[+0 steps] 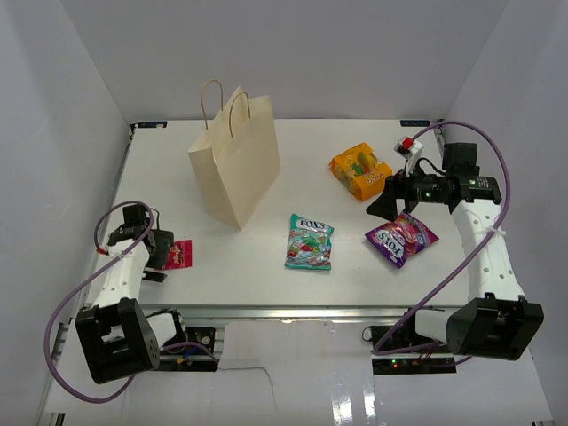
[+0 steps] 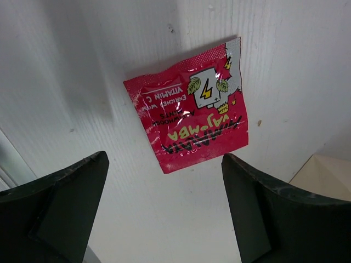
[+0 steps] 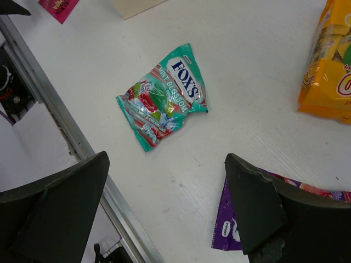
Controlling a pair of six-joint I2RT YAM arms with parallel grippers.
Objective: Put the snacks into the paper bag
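Note:
The tan paper bag (image 1: 235,160) stands upright at the back left of the table. The tiny red sachet (image 1: 180,255) lies flat just right of my left gripper (image 1: 158,251), which is open and empty; in the left wrist view the red sachet (image 2: 189,104) lies just beyond my open left gripper (image 2: 164,213). The teal Fox's bag (image 1: 310,241) lies mid-table, also in the right wrist view (image 3: 163,96). The purple bag (image 1: 401,238) and orange pack (image 1: 360,169) lie at right. My right gripper (image 1: 386,200) hangs open and empty above the table between them, seen in its wrist view (image 3: 167,211).
The table's front metal rail (image 3: 66,131) runs along the near edge. White walls enclose the table on left, back and right. A small red-and-white part (image 1: 406,146) sits on the right arm's wrist.

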